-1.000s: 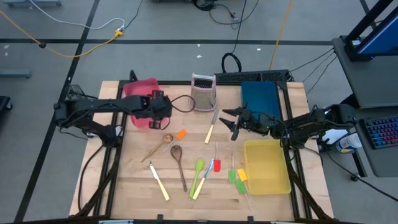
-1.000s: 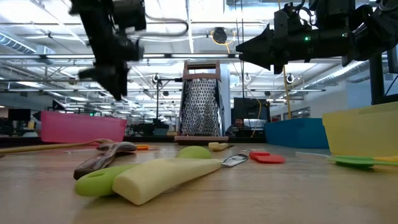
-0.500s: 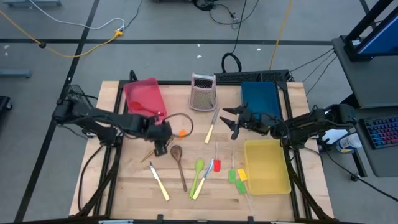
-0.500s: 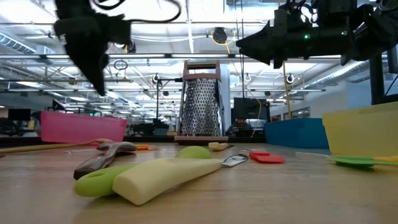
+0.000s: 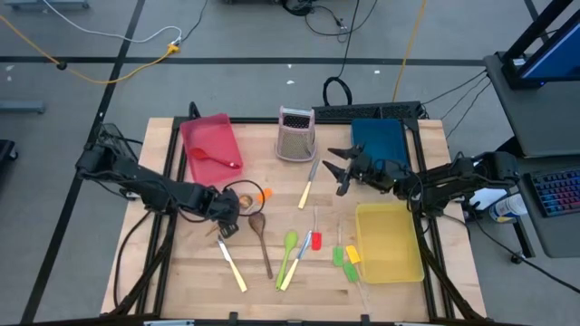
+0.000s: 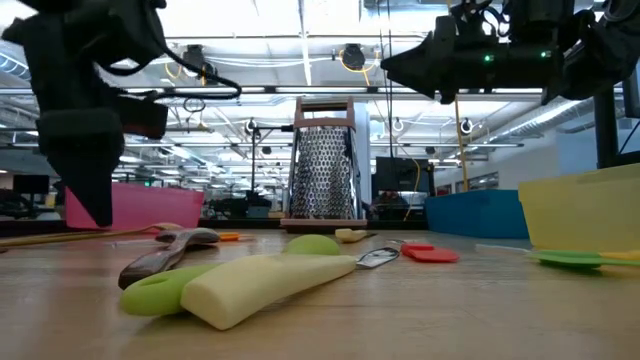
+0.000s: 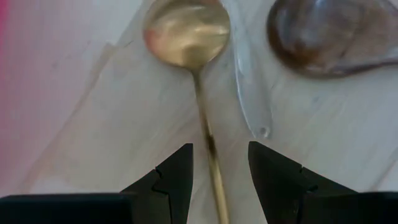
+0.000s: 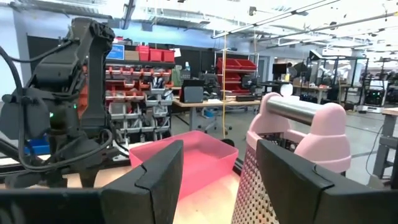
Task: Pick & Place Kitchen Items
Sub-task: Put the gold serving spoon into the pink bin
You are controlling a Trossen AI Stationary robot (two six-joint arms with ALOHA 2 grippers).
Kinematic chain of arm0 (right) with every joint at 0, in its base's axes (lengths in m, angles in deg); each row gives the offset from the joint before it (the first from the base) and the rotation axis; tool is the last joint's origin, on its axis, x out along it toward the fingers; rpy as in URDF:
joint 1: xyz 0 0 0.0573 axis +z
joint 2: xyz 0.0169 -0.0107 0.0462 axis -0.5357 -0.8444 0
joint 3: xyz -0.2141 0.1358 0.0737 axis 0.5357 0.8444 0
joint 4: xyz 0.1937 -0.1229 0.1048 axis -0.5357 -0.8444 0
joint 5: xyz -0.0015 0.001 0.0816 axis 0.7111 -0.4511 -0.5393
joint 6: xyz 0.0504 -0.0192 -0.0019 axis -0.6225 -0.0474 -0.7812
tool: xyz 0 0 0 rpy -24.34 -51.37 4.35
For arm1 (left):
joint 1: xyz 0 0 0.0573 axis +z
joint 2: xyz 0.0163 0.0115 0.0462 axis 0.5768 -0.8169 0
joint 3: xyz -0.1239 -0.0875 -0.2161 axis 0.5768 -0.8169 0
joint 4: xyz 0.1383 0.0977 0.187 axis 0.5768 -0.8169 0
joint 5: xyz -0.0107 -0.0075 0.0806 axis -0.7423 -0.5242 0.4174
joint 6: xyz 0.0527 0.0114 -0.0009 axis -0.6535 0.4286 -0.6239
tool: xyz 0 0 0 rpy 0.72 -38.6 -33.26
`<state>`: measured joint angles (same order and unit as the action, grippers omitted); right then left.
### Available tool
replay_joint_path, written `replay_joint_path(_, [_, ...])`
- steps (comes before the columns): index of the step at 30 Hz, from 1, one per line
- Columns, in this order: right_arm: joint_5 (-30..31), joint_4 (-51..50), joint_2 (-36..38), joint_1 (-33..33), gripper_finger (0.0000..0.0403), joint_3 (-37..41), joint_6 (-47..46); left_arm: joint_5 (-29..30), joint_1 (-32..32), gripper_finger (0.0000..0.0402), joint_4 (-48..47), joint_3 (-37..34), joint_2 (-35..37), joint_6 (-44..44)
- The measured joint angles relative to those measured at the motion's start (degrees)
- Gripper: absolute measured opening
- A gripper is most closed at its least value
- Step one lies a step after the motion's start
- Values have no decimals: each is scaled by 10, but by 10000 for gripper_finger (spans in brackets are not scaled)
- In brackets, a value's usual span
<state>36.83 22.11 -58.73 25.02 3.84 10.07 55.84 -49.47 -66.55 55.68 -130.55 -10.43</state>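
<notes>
Several slim utensils lie flat on the wooden table. A gold-brown spoon [image 5: 243, 203] lies beside a dark brown spoon [image 5: 258, 223] and an orange-headed spatula [image 5: 264, 194]. Nearer lie cream-handled knives [image 5: 232, 264], a green spoon [image 5: 289, 243] and red [image 5: 316, 240], green [image 5: 337, 256] and yellow [image 5: 352, 254] spatulas. A red spoon [image 5: 214, 158] lies in the red tray [image 5: 201, 134]. My left gripper [image 7: 217, 177] is low and open, its fingers on either side of the gold spoon's handle [image 7: 208, 140] without touching it. My right gripper [image 5: 341, 172] hangs open in the air near the grater.
An upright metal grater [image 5: 296, 134] stands at the far middle, and another cream-handled knife [image 5: 307, 186] lies just near of it. A blue tray [image 5: 379, 138] sits far right and a yellow tray [image 5: 388, 241] near right. Bare wood shows along the table's near edge.
My left gripper has left the space over the red tray, swung toward the table's near edge and come down over the gold spoon's handle. The red tray, covered by the gripper before, now shows in full with the red spoon in it.
</notes>
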Motion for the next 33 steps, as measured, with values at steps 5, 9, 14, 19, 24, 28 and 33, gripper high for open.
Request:
replay_joint_path(5, [-1,-4,0,-1,196,0,0,13,8,156,25,-33,0,16])
replay_joint_path(9, [-1,-9,0,-1,196,0,0,15,11,156,34,-50,2,20])
replay_joint_path(14, [-1,-15,0,-1,196,0,-6,15,11,156,53,-59,2,16])
replay_joint_path(19, [-2,-22,0,0,196,0,-21,19,11,156,62,-60,1,1])
replay_joint_path(24, [-2,-29,0,0,196,0,-22,32,11,141,66,-60,1,1])
replay_joint_path(28, [-2,-30,0,0,196,0,-22,36,11,77,70,-60,1,3])
replay_joint_path(33, [-2,-33,0,0,196,0,-22,66,11,14,85,-61,0,27])
